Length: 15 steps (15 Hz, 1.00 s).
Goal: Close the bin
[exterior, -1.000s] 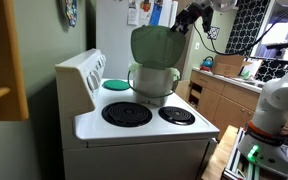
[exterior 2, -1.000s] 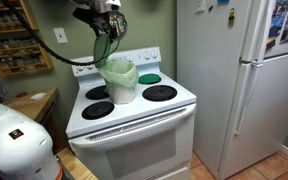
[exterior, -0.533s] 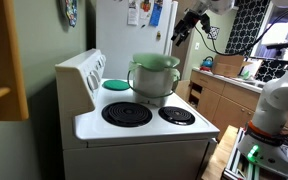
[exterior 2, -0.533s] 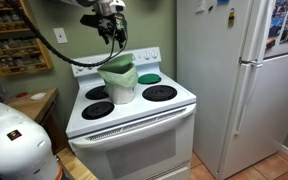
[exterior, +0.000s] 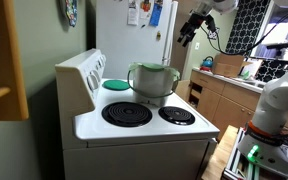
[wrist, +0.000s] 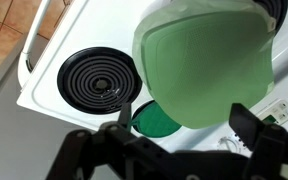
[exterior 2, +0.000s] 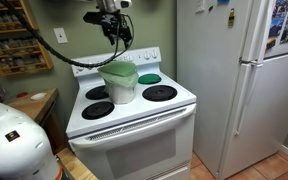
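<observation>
The bin is a small round cream bucket on the white stove between the burners, also seen in an exterior view. Its sage-green domed lid lies down on the rim. In the wrist view the lid fills the upper right. My gripper hangs in the air above and to the side of the bin, apart from it, also visible in an exterior view. Its fingers are spread wide and hold nothing.
A flat teal-green plate lies on the stove behind the bin, also visible in the wrist view. Black coil burners are at the stove's front. A white fridge stands beside the stove. A wooden counter with clutter is nearby.
The lid was standing upright a second ago and has dropped down onto the bin's rim. My gripper has moved sideways away from the bin.
</observation>
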Motion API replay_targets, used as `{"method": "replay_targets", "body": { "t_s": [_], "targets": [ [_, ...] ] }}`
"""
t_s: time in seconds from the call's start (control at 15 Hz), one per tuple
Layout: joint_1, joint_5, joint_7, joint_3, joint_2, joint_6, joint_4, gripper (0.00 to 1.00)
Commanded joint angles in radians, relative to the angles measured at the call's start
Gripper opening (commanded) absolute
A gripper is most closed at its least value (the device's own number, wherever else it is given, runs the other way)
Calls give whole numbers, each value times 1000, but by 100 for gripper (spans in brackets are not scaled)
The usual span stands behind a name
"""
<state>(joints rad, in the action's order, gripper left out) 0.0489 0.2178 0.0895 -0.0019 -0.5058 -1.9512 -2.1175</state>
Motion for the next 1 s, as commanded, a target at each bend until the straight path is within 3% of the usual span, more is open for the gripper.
{"method": "replay_targets", "body": {
  "t_s": [0.0, 0.2, 0.6, 0.93],
  "targets": [
    [7, 23, 82, -68, -46, 95, 1, 100],
    [-7, 25, 148, -124, -77, 144, -4, 100],
    [-6, 98, 271, -223, -135, 127, -21, 100],
    [-18, 86, 254, -209, -102, 118, 13, 100]
  ]
}}
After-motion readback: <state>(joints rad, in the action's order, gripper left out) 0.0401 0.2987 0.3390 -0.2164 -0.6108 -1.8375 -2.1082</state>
